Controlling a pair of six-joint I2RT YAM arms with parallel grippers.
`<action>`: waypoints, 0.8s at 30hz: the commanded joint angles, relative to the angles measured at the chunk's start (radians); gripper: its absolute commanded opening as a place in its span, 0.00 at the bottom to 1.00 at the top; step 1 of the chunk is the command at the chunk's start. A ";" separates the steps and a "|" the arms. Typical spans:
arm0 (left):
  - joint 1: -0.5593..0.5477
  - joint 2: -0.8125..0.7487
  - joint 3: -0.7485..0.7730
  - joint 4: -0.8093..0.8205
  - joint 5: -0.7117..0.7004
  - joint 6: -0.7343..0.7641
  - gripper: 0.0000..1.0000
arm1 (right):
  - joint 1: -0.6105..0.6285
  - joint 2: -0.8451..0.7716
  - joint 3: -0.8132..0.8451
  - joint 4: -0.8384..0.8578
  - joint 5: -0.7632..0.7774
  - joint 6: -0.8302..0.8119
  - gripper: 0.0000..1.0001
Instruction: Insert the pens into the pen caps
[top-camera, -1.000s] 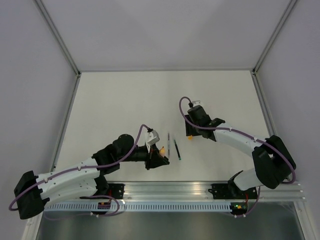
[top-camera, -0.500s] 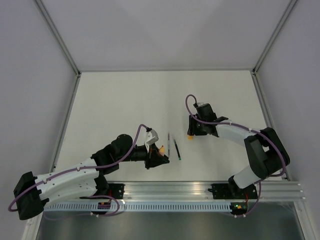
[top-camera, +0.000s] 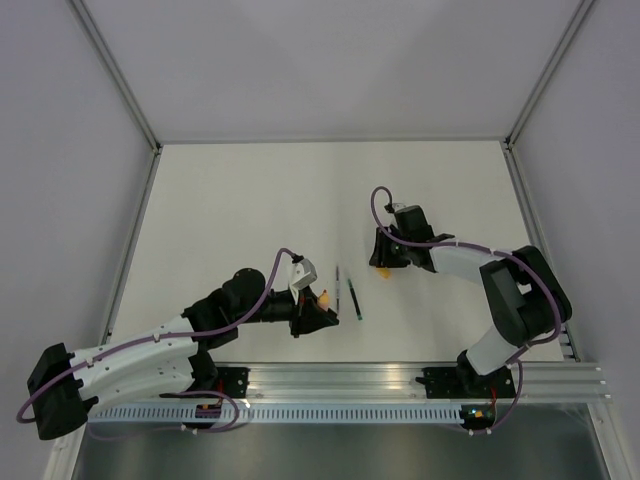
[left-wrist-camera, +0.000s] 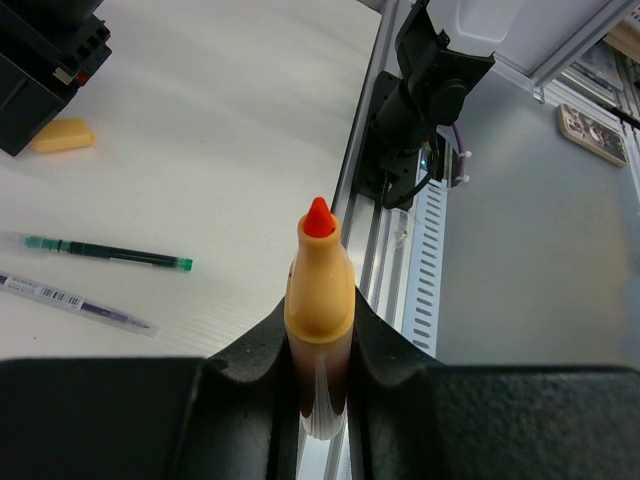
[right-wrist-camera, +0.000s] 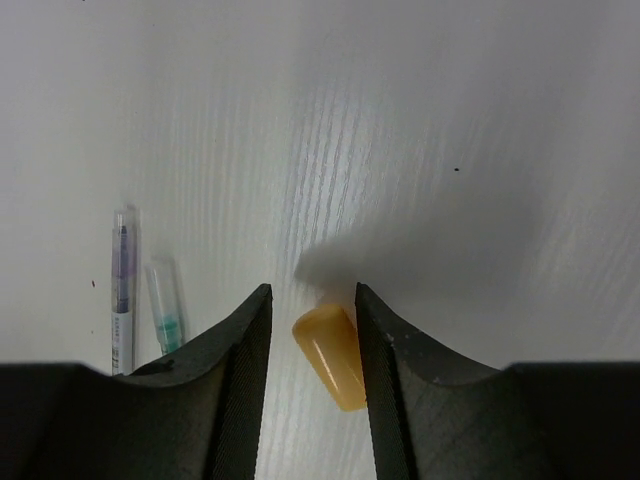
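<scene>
My left gripper (top-camera: 316, 306) (left-wrist-camera: 318, 325) is shut on the orange-ended pen (left-wrist-camera: 319, 285), whose red tip shows; it is held above the table. The bright orange pen cap (right-wrist-camera: 330, 355) lies on the table between the open jaws of my right gripper (top-camera: 383, 262) (right-wrist-camera: 312, 335), close to the right finger (right-wrist-camera: 385, 370). The cap also shows in the left wrist view (left-wrist-camera: 62, 135). The dark pen with a green end (top-camera: 353, 300) (left-wrist-camera: 105, 254) and the grey-silver pen (top-camera: 339, 285) (left-wrist-camera: 75, 301) lie side by side between the grippers. A pale, clear cap shows on the green-ended pen.
An aluminium rail (top-camera: 400, 376) (left-wrist-camera: 395, 220) runs along the near table edge with the arm bases on it. Grey walls and frame posts (top-camera: 130, 100) bound the white table (top-camera: 250, 200) at left, right and back.
My right gripper has moved a little back and left and come down so that its jaws stand round the orange cap. My left arm with the pen has stayed put.
</scene>
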 joint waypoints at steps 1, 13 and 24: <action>-0.004 -0.002 0.011 0.028 -0.023 0.038 0.02 | -0.004 0.054 -0.013 -0.033 -0.008 -0.012 0.45; -0.004 -0.025 0.008 0.021 -0.030 0.038 0.02 | 0.000 -0.067 -0.032 -0.127 0.089 -0.033 0.52; -0.002 -0.031 0.008 0.019 -0.030 0.038 0.02 | 0.051 -0.072 -0.033 -0.140 0.162 -0.021 0.51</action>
